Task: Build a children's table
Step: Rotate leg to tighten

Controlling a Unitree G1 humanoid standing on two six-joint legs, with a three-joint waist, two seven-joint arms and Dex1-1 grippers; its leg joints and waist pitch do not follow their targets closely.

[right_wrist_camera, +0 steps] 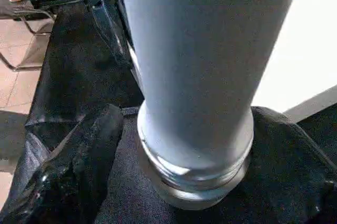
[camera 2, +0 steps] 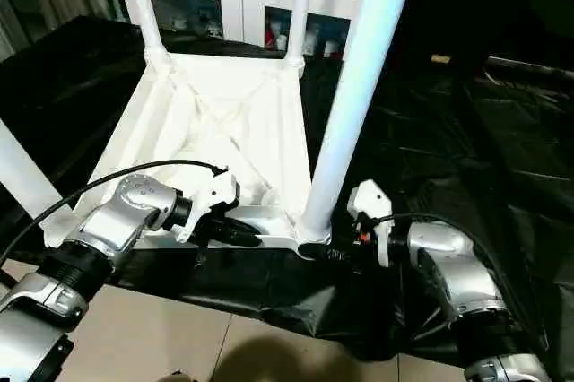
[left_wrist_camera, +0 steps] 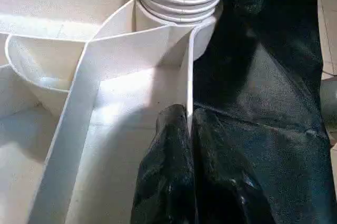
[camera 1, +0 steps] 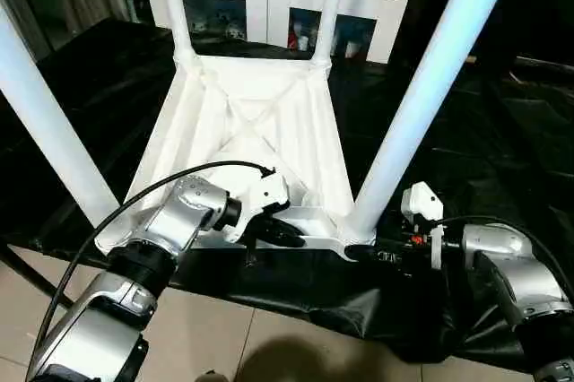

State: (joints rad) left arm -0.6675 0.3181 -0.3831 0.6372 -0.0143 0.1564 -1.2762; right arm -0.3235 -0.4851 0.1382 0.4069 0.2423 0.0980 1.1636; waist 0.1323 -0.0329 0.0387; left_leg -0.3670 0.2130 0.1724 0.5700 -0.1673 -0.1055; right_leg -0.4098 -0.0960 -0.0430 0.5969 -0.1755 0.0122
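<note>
Lying upside down on the black-covered bench, the children's table had all four legs pointing up. Left gripper was clenched on the thin rim wall of the near edge, one finger inside the ribbed underside, one outside. Right gripper stood released, its fingers spread around the base of the near right leg, just above the socket.
</note>
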